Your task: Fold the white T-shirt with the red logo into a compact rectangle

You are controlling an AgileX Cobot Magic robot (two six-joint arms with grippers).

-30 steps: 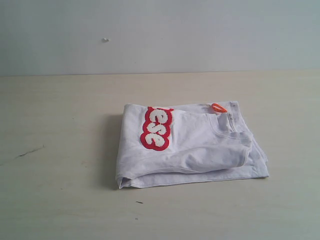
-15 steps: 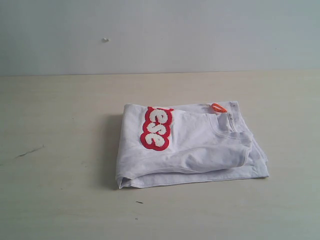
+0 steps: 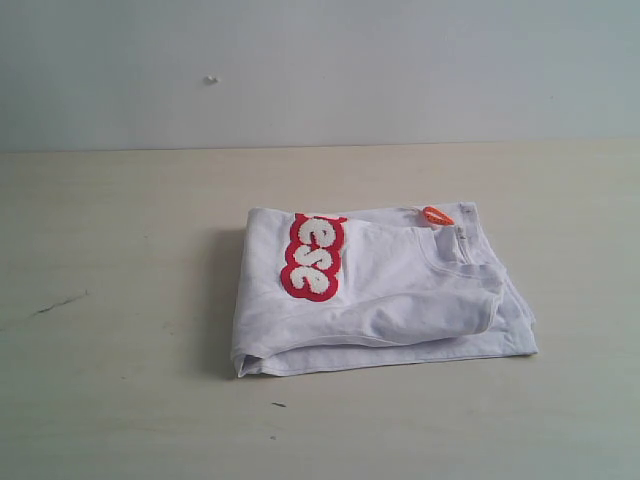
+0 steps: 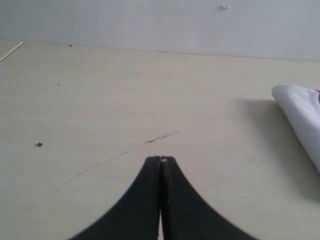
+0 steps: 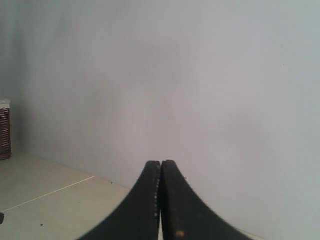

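Only the left gripper has moved since a second ago: the white T-shirt (image 3: 390, 295) lies folded into a compact rectangle on the table (image 3: 120, 300), red logo (image 3: 313, 256) on top, while the left gripper (image 4: 161, 159) and right gripper (image 5: 161, 162) sit clenched and empty, so folding looks finished.

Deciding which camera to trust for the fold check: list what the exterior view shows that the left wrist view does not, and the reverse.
Exterior only: the whole folded white T-shirt, its red logo and orange neck tag. Left wrist only: the left gripper, shut and empty, over the table. Both: the table, the wall and one edge of the T-shirt.
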